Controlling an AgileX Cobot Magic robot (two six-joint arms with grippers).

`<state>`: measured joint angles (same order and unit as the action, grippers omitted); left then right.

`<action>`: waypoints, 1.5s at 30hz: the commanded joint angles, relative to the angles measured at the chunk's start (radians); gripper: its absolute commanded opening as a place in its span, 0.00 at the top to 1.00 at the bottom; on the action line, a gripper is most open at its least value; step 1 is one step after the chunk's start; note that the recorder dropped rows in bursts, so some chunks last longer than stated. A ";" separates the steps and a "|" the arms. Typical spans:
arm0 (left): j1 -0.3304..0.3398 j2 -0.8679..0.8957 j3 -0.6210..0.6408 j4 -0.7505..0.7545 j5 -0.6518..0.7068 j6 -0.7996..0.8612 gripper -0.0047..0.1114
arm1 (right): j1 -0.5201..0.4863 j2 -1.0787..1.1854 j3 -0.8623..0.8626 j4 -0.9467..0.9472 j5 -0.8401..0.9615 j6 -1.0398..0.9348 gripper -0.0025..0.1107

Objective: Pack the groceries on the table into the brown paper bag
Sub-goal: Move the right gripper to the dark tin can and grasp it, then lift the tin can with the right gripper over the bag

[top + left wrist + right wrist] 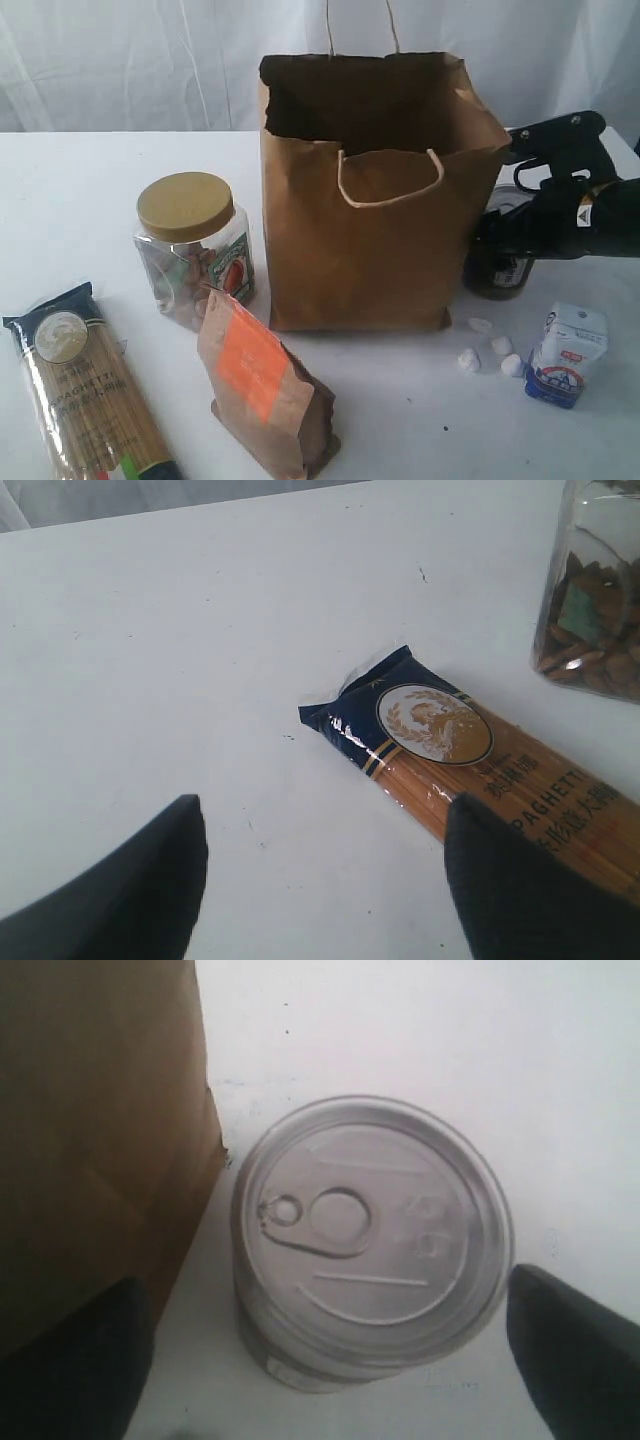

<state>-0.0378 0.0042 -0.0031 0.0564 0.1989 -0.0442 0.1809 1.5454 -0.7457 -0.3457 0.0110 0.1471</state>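
Your desk [80,200] carried the brown paper bag [370,240] upright at centre. The blue-ended spaghetti packet [85,390], tan-lidded clear jar [195,250] and orange-labelled brown pouch [265,390] sat left of it. The metal-lidded dark jar [370,1240] stood just beside its right wall, with the small white-blue packet [567,355] near. Your right jaws stood apart astride that jar's lid and your left jaws apart by the spaghetti packet, both gripping nothing
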 commanded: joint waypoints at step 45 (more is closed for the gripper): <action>-0.009 -0.004 0.003 0.004 -0.003 0.000 0.36 | -0.044 0.111 -0.061 0.043 -0.121 -0.065 0.68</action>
<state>-0.0378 0.0042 -0.0031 0.0564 0.1989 -0.0442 0.1421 1.6541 -0.8040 -0.3266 -0.1404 0.0878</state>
